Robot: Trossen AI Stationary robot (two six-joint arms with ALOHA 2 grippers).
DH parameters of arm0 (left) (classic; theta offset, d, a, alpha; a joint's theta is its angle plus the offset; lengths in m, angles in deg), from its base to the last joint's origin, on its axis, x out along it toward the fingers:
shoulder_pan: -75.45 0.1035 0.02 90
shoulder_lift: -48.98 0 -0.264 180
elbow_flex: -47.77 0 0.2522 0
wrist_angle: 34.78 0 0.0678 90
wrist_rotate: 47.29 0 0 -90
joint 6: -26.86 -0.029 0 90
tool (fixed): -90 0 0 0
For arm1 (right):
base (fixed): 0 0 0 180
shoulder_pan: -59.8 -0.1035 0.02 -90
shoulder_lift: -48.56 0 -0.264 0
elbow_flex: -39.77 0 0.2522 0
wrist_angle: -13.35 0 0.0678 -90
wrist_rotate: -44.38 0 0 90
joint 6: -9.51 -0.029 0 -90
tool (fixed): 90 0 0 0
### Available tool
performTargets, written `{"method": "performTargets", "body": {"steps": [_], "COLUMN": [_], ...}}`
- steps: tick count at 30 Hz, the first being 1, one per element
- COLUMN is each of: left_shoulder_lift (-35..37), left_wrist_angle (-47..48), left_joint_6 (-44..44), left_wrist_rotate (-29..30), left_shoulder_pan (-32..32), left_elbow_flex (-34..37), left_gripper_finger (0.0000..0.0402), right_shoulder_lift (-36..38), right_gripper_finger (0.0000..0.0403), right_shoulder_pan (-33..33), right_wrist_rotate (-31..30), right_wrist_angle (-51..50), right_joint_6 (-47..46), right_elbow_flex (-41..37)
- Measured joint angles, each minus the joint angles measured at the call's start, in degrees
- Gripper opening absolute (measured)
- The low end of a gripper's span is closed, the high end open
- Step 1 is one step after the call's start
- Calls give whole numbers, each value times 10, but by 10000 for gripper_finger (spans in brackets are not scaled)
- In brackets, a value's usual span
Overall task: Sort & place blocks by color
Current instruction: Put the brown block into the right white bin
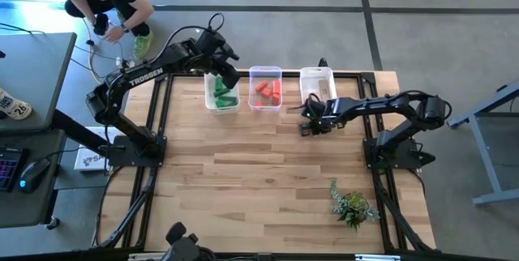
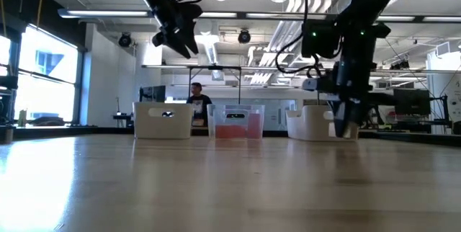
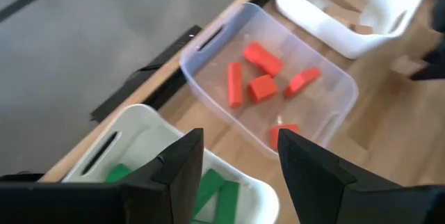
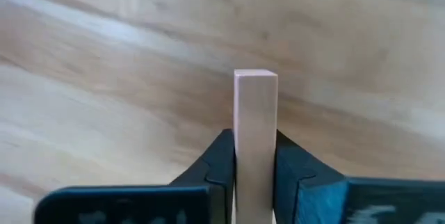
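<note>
1. My right gripper (image 4: pixel 255 172) is down at the table (image 1: pixel 268 180), just in front of the white bin (image 1: pixel 317 83) at the right end of the row. Its fingers are closed on a natural tan bar (image 4: pixel 255 123), which stands up between them.

2. That white bin already holds tan blocks (image 3: pixel 351 24), so I judge this bar belongs there. My next job is to lift it clear and carry it the short way back over the bin.

3. To do that well I would raise the bar straight up first, high enough to pass the bin's near wall, since the gripper sits close to it.

4. The hold is low on the bar, so I would move slowly to stop it from twisting in the fingers.

5. My left gripper (image 3: pixel 236 165) hangs above the white bin of green blocks (image 1: pixel 224 92), fingers apart and holding nothing. The clear bin of red blocks (image 1: pixel 268 91) sits between the two white bins; I would keep away from it.

6. A person (image 1: pixel 109 2) crouches beyond the table's far left corner, well clear of both arms.
</note>
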Motion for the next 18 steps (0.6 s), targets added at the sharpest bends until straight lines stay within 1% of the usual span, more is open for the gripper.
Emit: {"method": "performTargets", "body": {"steps": [3,7,9,13,18], "left_shoulder_lift": [2,14,21,41,62], "left_wrist_angle": [1,2,3,3,6], "left_joint_6": [1,3,8,10,11], "left_wrist_rotate": [-25,-30,-30,-31,-36], "left_shoulder_pan": [0,-3,-4,-5,-5], "left_elbow_flex": [0,0,0,0,5], "left_gripper_finger": [172,172,172,172,172], "right_shoulder_lift": [0,0,0,0,0], "right_gripper_finger": [48,31,30,30,35], "right_shoulder_pan": [8,21,30,62,122], "right_wrist_rotate": [0,12,9,-24,-72], "right_wrist_angle": [-5,-6,-6,-36,-74], "right_joint_6": [20,73,106,170,247], "right_elbow_flex": [24,68,96,153,212]}}
